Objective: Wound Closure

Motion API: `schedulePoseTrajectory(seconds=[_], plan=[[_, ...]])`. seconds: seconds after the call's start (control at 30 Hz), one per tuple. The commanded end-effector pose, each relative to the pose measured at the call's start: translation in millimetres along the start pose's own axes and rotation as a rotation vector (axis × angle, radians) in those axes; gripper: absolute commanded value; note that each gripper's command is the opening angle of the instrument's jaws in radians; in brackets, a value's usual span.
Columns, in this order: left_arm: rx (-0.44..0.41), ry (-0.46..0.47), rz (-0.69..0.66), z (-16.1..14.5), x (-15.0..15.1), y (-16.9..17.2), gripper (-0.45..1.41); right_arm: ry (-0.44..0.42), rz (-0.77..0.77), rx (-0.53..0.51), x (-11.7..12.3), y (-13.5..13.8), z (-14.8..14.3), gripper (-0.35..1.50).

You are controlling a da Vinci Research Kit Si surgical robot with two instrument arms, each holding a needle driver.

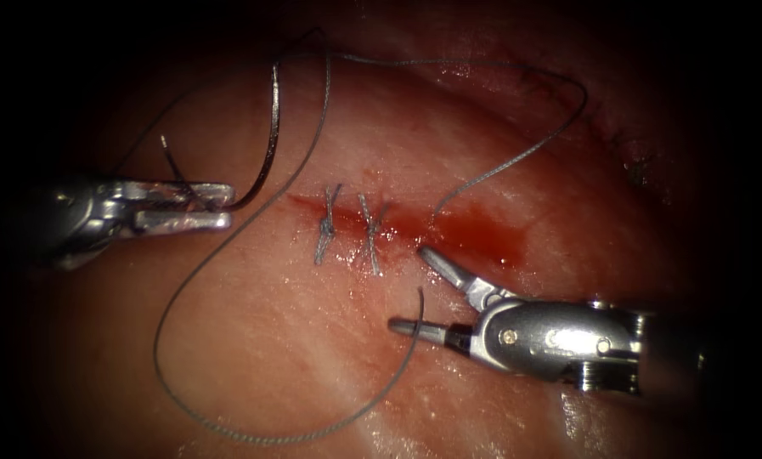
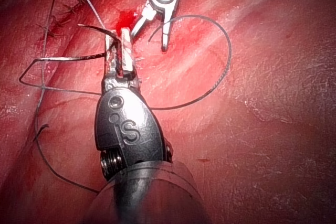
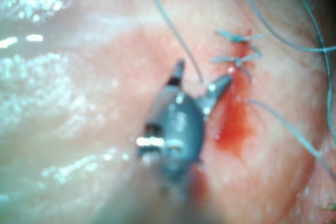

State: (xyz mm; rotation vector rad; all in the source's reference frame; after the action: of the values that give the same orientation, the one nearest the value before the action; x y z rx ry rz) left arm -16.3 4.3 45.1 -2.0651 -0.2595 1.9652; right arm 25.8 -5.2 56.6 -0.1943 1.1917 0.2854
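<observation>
The cut (image 1: 414, 225) runs across the tissue (image 1: 270, 323) with two tied stitches (image 1: 325, 225) on its left part. The left tool (image 1: 229, 206) lies left of the stitches, jaws shut on the curved needle (image 1: 266, 153) partway back from its point. The needle is out of the tissue; it also shows in the left wrist view (image 2: 68, 57), crossing the left tool's jaws (image 2: 118, 34). The right tool (image 1: 407, 287) sits just below the cut with jaws open and nothing in them; it appears again in its own wrist view (image 3: 204, 70). Thread (image 1: 270, 440) loops widely over the tissue, coming out of it below the cut, between the right tool's jaws.
Red fluid (image 1: 482, 242) pools in the open right part of the cut. Thread leaves the tissue at the cut's upper edge (image 1: 432, 217) and arcs up to the right. Old dark stitch marks (image 1: 635, 170) sit at the far right.
</observation>
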Motion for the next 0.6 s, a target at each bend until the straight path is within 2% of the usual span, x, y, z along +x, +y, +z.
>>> schedulePoseTrajectory(seconds=[0.03, 0.17, 0.3, 0.37, 0.4, 0.53, 0.57, 0.6], plan=[[0.0, 0.001, -0.004, 0.4, -0.9, 0.4, -0.45, 0.004, -0.006, 0.042, -0.7, -0.7, 0.7, -0.35], [0.0, 0.001, -0.004, 0.4, -0.9, 0.4, -0.45, -0.011, 0.003, 0.084, -0.7, -1.2, -1.3, -0.35], [-0.002, -0.001, -0.004, 0.3, -0.9, 0.4, -0.45, 0.002, -0.004, 0.062, 0.5, -3.3, -7.4, -0.35], [-0.002, -0.001, -0.004, 0.3, -0.9, 0.4, -0.45, 0.001, -0.006, 0.061, 0.7, -3.8, -8.5, -0.35], [-0.002, -0.001, -0.004, 0.3, -0.9, 0.4, -0.45, 0.003, 0.0, 0.062, 1.4, -5.0, -11.3, -0.35], [-0.003, -0.001, -0.004, 0.3, -0.9, 0.4, -0.45, 0.004, 0.015, 0.074, 3.8, -7.6, -16.3, -0.35], [-0.003, -0.001, -0.004, 0.3, -0.9, 0.4, -0.45, -0.002, 0.015, 0.091, 5.3, -9.0, -18.6, -0.35], [-0.003, -0.001, -0.004, 0.3, -0.9, 0.4, -0.45, -0.003, 0.013, 0.099, 6.1, -9.6, -19.5, -0.35]])
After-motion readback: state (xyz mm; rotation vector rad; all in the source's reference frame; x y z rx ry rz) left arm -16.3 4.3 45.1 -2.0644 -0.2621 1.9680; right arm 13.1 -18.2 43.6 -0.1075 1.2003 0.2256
